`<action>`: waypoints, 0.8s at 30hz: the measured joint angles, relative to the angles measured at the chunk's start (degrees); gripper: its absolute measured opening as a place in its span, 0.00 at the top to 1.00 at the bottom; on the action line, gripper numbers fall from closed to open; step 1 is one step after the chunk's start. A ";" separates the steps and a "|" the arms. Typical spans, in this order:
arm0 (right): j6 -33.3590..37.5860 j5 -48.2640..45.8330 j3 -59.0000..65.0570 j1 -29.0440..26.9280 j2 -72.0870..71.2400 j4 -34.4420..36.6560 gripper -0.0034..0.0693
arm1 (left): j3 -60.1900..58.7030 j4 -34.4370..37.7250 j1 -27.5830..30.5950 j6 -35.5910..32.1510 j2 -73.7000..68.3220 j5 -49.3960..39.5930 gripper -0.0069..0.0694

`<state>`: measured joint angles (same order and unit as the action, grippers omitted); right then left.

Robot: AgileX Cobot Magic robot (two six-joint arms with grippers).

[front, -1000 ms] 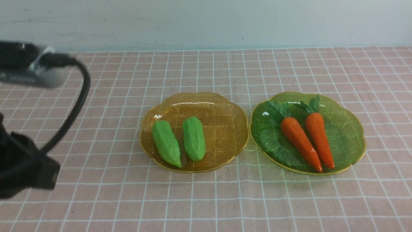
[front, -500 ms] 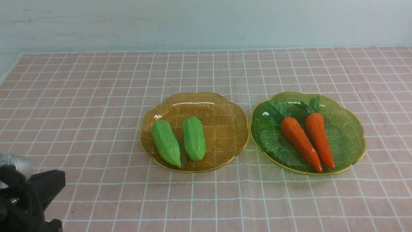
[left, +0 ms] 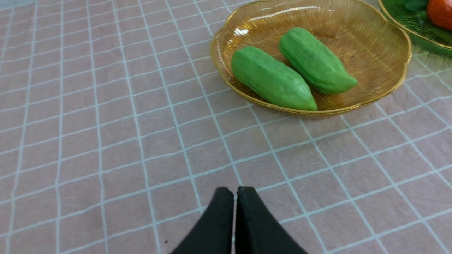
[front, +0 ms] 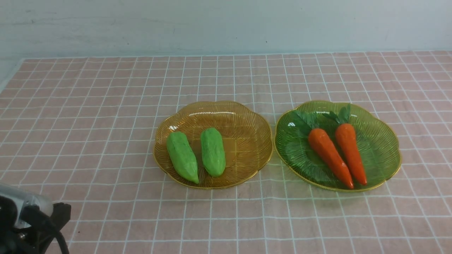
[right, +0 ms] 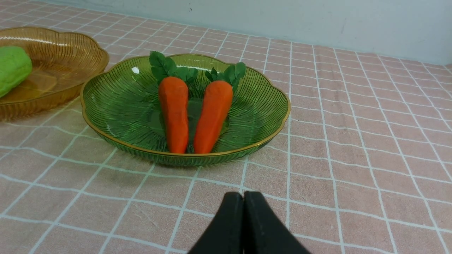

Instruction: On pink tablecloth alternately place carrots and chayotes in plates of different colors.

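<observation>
Two ribbed, scalloped translucent plastic plates on pink grid-lined cloth [front: 106, 123].
Amber plate [front: 243, 120] holds bumpy green chayotes [front: 213, 151]; green plate [front: 381, 141] holds smooth tapered carrots [front: 330, 152]; left gripper [left: 235, 192] and right gripper [right: 243, 197] closed, empty.

Front camera looks forward and down across the pink tablecloth [front: 106, 116]. Each low wrist camera views one plate closely; both show the amber plate [left: 385, 38] and the green plate [right: 268, 106].

Two plates on one pink tablecloth [front: 106, 116]: one amber plate [front: 247, 120], one green plate [front: 381, 141] just beside the amber plate. Two chayotes, [front: 182, 157] and [front: 213, 151], inside the amber plate. Two carrots, [front: 329, 151] and [front: 350, 148], inside the green plate. Four vegetables altogether.
</observation>
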<state>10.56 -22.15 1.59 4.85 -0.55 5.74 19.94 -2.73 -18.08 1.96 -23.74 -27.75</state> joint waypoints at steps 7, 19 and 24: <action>0.00 0.00 0.00 0.00 0.00 0.00 0.97 | -14.53 1.44 11.89 0.00 20.60 2.90 0.91; 0.00 -0.10 0.00 0.00 0.00 0.00 0.97 | -21.34 2.22 18.08 -0.02 24.46 4.90 0.91; 0.00 -0.10 0.00 0.00 0.00 0.00 0.97 | -21.34 2.22 18.08 -0.02 24.46 4.90 0.91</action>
<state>10.56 -22.25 1.59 4.85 -0.55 5.74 -1.41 -0.51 0.00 1.94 0.72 -22.85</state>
